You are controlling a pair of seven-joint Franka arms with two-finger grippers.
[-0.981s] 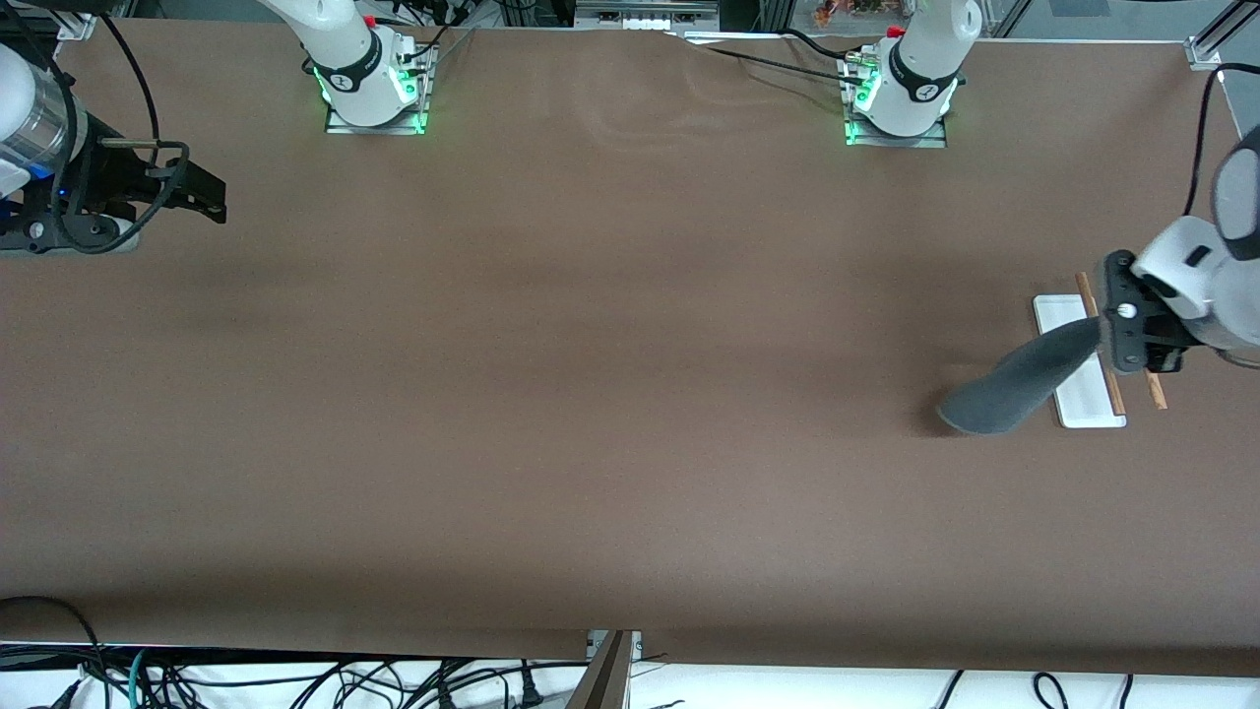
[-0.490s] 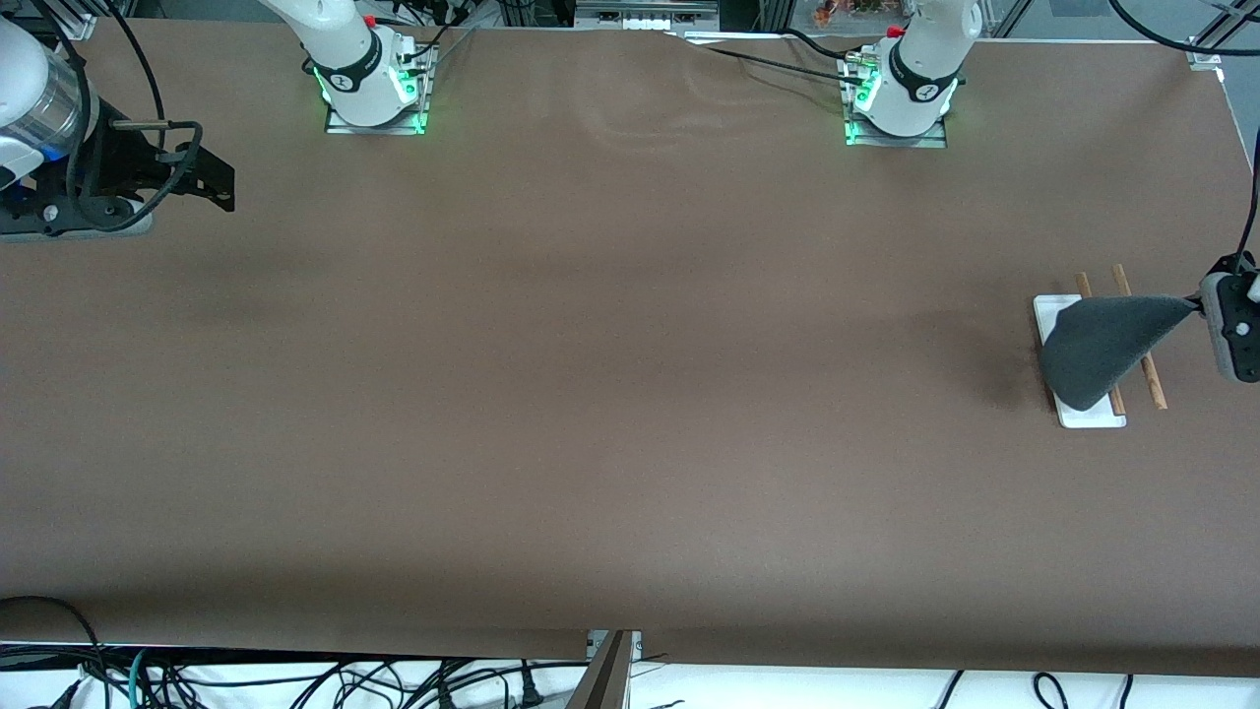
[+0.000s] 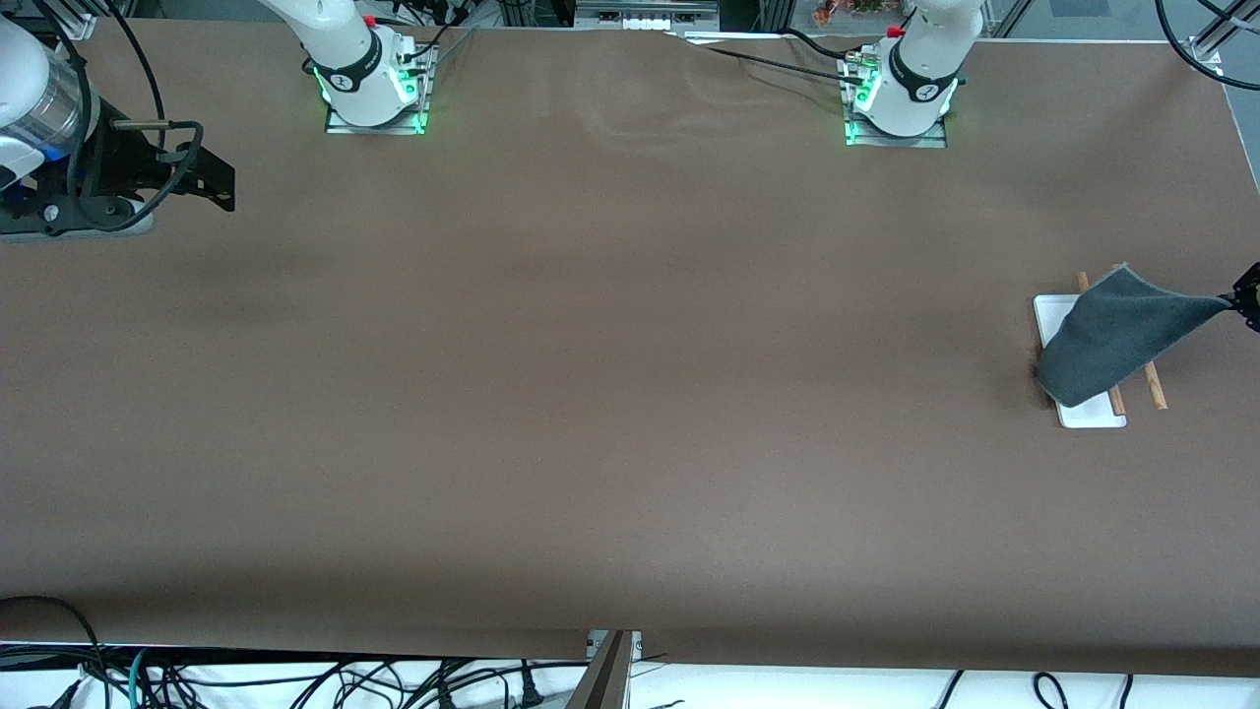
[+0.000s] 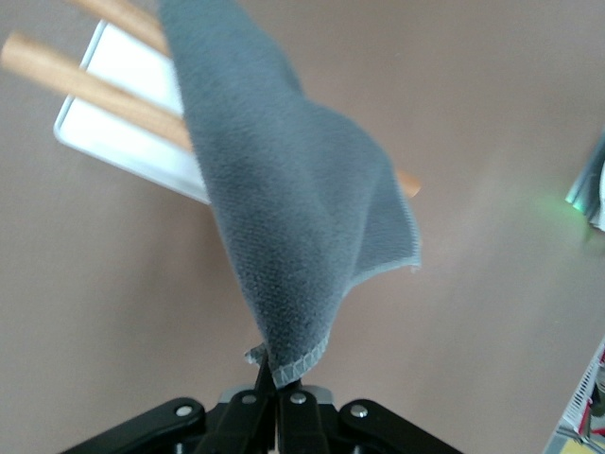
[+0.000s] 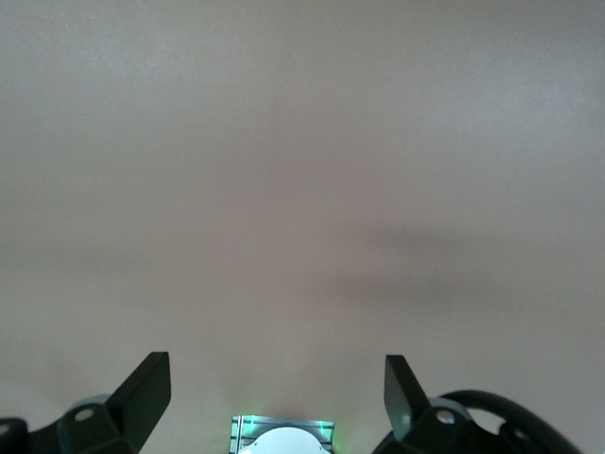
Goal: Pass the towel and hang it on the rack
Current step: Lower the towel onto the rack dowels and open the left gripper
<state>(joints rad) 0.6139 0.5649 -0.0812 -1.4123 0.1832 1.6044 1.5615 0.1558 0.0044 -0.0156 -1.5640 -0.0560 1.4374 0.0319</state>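
The towel [image 3: 1112, 335] shows its dark grey face and lies draped across the two wooden rods of the rack [image 3: 1088, 416] at the left arm's end of the table. My left gripper [image 3: 1248, 298] is at the edge of the front view, shut on one corner of the towel, which stretches from it to the rack. In the left wrist view the left gripper [image 4: 276, 383] pinches the trimmed corner of the towel [image 4: 284, 208], with the rods and the rack [image 4: 113, 132] under the cloth. My right gripper [image 3: 212, 187] is open and empty and waits at the right arm's end; in its own view [image 5: 276, 383] it sees bare table and an arm base at the bottom edge.
The two arm bases [image 3: 374, 89] [image 3: 901, 98] stand along the edge of the brown table farthest from the front camera. Cables hang below the edge nearest the camera.
My left gripper has pulled the towel across the rack toward the left arm's end of the table, so the cloth now spreads over both rods. The right arm has barely moved.
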